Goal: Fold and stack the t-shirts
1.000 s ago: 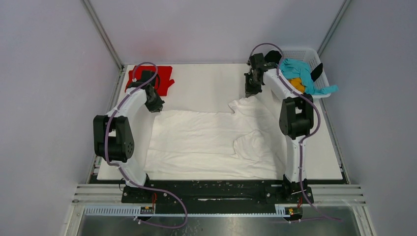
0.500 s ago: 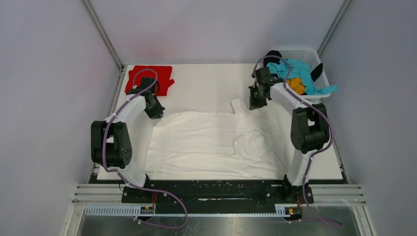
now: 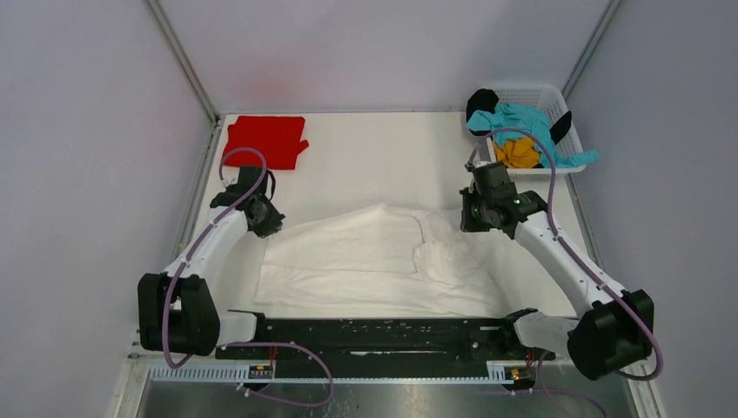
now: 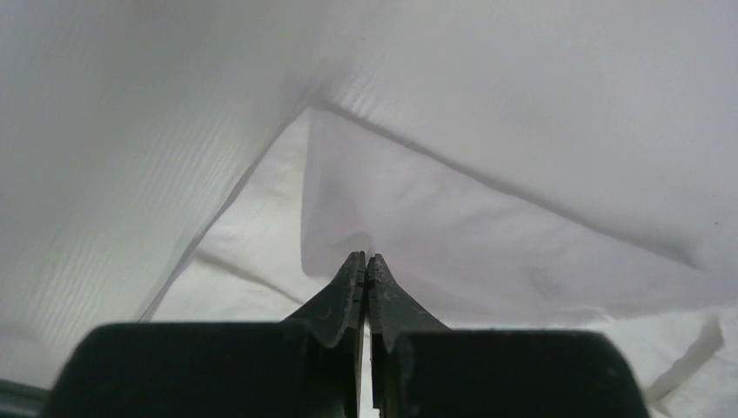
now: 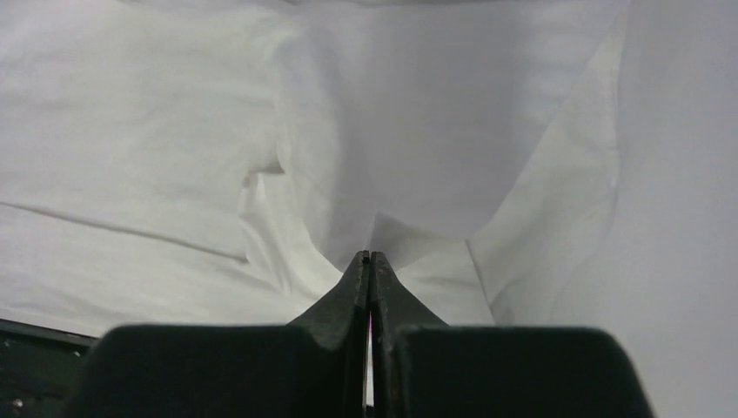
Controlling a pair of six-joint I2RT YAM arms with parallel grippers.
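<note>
Top: white t-shirt lies mid-table, its far edge held by left gripper and right gripper.
Left wrist: jaws pinched tight on a cloth fold.
Right wrist: jaws likewise closed on a thin pinch.
Risk: uneven pulling could slip one corner and skew the fold.

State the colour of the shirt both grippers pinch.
Plain white t-shirt, clearest from the top external view.

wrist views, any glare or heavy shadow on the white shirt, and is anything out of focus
Left wrist: white shirt fills part of the frame, no glare, grey shading under its lifted fold; left gripper slightly soft. Right wrist: same soft shading, right gripper a dark silhouette.
</note>
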